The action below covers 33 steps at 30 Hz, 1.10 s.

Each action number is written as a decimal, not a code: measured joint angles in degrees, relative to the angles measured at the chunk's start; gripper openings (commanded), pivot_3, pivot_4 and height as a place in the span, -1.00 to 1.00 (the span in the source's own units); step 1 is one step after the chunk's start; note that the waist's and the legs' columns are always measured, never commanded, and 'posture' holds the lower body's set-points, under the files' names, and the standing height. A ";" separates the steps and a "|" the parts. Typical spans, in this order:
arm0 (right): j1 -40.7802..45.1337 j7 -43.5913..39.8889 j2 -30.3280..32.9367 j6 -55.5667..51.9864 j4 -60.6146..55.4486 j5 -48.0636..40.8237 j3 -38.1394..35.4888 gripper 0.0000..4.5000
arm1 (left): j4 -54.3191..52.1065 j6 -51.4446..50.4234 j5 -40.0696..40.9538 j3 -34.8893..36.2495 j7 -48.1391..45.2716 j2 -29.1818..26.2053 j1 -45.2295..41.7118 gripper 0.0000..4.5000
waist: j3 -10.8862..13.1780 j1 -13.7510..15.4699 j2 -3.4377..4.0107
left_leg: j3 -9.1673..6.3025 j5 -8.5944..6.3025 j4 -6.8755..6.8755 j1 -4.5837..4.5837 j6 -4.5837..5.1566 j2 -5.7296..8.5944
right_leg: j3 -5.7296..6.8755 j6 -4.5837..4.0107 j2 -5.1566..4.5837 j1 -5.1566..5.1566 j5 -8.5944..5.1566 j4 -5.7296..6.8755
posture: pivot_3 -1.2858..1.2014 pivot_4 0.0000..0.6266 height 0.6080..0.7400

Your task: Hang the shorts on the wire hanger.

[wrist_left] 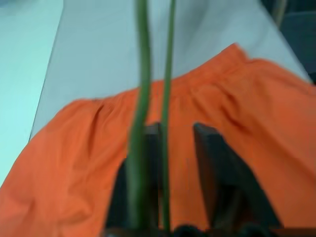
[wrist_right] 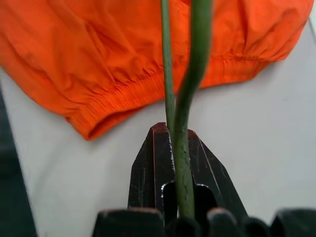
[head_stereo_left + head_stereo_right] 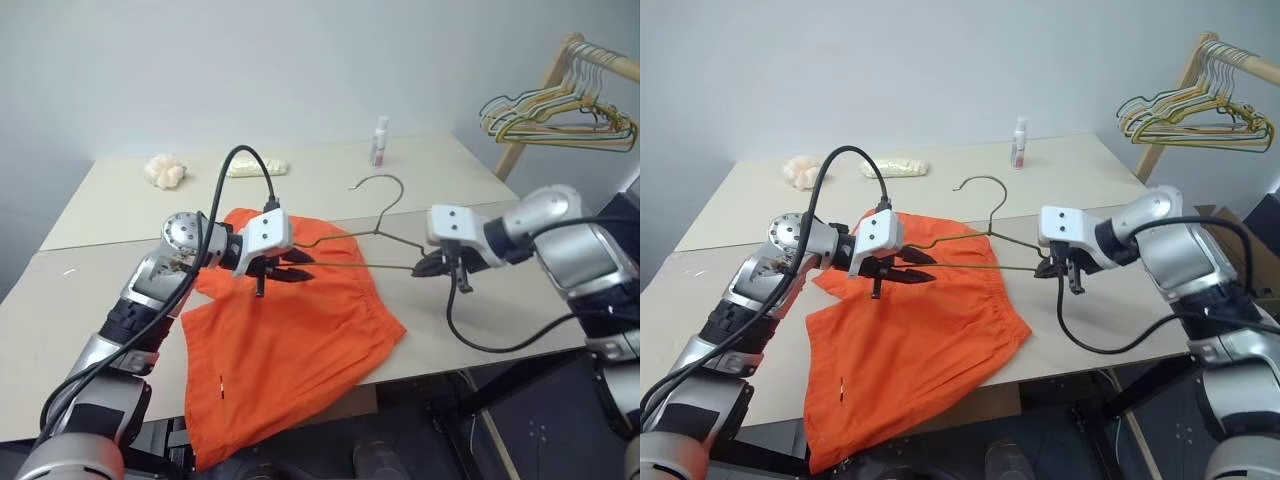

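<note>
Right end effector [image 2: 174,148] clamps the wire hanger [image 3: 385,232]; left end effector [image 3: 283,267], slightly open, straddles it; we keep it level above the shorts [image 3: 290,340].

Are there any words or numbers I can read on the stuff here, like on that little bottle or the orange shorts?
No text can be read anywhere.
Small bottle at the back of the table: its label has a pink patch, too small to read.
Orange shorts: a tiny dark mark near the hem, too small to tell if it is writing.
Wire hanger: no writing visible.
</note>
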<state>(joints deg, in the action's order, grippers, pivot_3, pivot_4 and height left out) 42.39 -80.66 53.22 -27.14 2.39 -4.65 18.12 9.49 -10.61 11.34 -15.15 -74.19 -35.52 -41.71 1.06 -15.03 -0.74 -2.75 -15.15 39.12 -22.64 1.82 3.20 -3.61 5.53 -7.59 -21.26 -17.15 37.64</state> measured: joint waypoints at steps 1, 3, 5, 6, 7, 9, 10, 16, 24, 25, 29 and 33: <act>-2.74 0.35 1.27 -1.46 -1.94 -1.15 -1.81 -1.00 | 1.81 1.37 0.04 0.71 -0.06 0.01 -0.03 0.23 | 0.00 0.13 0.00 | -0.05 0.00 0.02 0.01 0.00 0.00 | 0.03 0.00 0.00 0.00 0.00 -0.03 | -0.16 -1.00 1.00; -9.85 1.39 4.44 -5.38 -5.97 -3.49 -6.17 -1.00 | 6.32 3.10 0.07 3.28 0.83 -0.27 0.11 0.55 | 0.00 0.34 0.00 | -0.07 -0.01 0.02 0.01 0.02 0.01 | 0.06 0.00 0.00 0.03 0.00 -0.04 | -0.16 -1.00 1.00; -16.86 2.86 6.49 -9.84 -8.01 -5.37 -9.94 -1.00 | 9.42 3.24 0.47 6.58 1.79 -1.12 0.84 0.84 | 0.00 0.27 -0.01 | -0.08 -0.02 0.03 0.01 0.03 0.01 | 0.08 0.00 0.00 0.07 0.00 -0.01 | -0.16 -1.00 1.00; -19.51 3.79 6.92 -11.76 -8.70 -6.00 -11.19 -1.00 | 9.89 3.18 1.03 7.78 2.24 -1.21 1.23 0.98 | -0.01 0.16 -0.01 | -0.06 -0.02 0.02 0.01 0.03 0.01 | 0.07 0.00 0.00 0.08 0.00 -0.01 | -0.16 -1.00 1.00; -22.77 5.03 6.95 -14.46 -9.21 -7.12 -13.03 -1.00 | 9.75 3.12 2.20 9.47 2.92 -1.11 1.99 0.99 | -0.02 0.06 -0.01 | -0.06 -0.02 0.02 0.01 0.03 -0.02 | 0.08 0.00 0.00 0.10 0.00 0.00 | -0.16 -1.00 1.00; -26.57 7.50 6.80 -19.45 -9.20 -9.00 -15.39 -1.00 | 6.67 2.94 4.02 12.78 5.47 -0.02 5.08 0.99 | -0.10 -0.17 0.12 | -0.04 -0.03 0.02 0.03 0.04 -0.02 | 0.02 0.00 -0.01 0.13 0.00 -0.01 | -0.16 -1.00 1.00; -27.84 8.84 6.54 -22.28 -8.38 -9.83 -16.59 -1.00 | 3.73 2.55 5.21 14.14 6.89 0.95 7.53 0.99 | -0.12 -0.17 0.13 | -0.03 -0.03 0.01 0.11 0.05 -0.02 | -0.02 0.00 -0.01 0.16 0.00 0.00 | -0.16 -1.00 1.00; -26.98 10.93 5.88 -35.78 -2.52 -14.88 -16.95 -1.00 | -12.13 -2.62 10.69 14.81 8.39 1.63 18.49 0.99 | -0.15 0.05 0.17 | -0.02 -0.03 -0.02 0.32 0.05 -0.03 | -0.15 0.00 0.05 0.30 0.00 -0.23 | -0.13 -1.00 1.00; -20.06 4.22 6.79 -43.05 3.22 -20.55 -7.64 -1.00 | -19.15 -7.25 12.85 15.59 10.04 -0.83 21.62 0.99 | -0.29 1.63 0.40 | -0.03 -0.07 -0.09 0.57 0.09 -0.02 | -0.06 0.00 0.08 0.77 0.00 -0.69 | -0.10 -1.00 1.00; -19.91 3.89 6.89 -43.35 3.45 -20.64 -7.20 -1.00 | -19.30 -7.33 12.94 15.61 10.09 -0.86 21.76 0.99 | -0.29 1.82 0.40 | -0.04 -0.07 -0.09 0.56 0.09 -0.02 | -0.06 0.00 0.08 0.77 0.00 -0.69 | -0.09 -0.99 1.00; -17.06 3.29 6.92 -45.18 8.06 -21.18 -4.49 -1.00 | -22.07 -8.73 13.59 16.38 11.15 -1.88 23.69 0.99 | -0.29 3.42 0.40 | -0.03 -0.08 -0.08 0.56 0.09 -0.01 | -0.06 0.00 0.07 0.76 0.00 -0.74 | -0.08 -0.98 1.00; -16.71 3.33 7.86 -47.10 10.79 -22.91 -6.14 -1.00 | -23.71 -9.60 14.27 16.75 12.29 -2.42 25.30 0.99 | -0.28 5.34 0.42 | -0.03 -0.09 -0.09 0.52 0.08 -0.01 | -0.07 -0.01 0.06 0.70 0.00 -0.76 | -0.07 -0.96 1.00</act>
<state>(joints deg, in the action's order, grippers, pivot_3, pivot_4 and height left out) 25.69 -77.33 61.08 -74.23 13.18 -27.57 11.98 -14.23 -20.21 25.61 1.60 -61.90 -37.94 -16.42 0.78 -9.70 -0.31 -2.78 -15.24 39.04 -22.12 1.90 3.19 -3.69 5.53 -7.54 -20.56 -17.15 36.88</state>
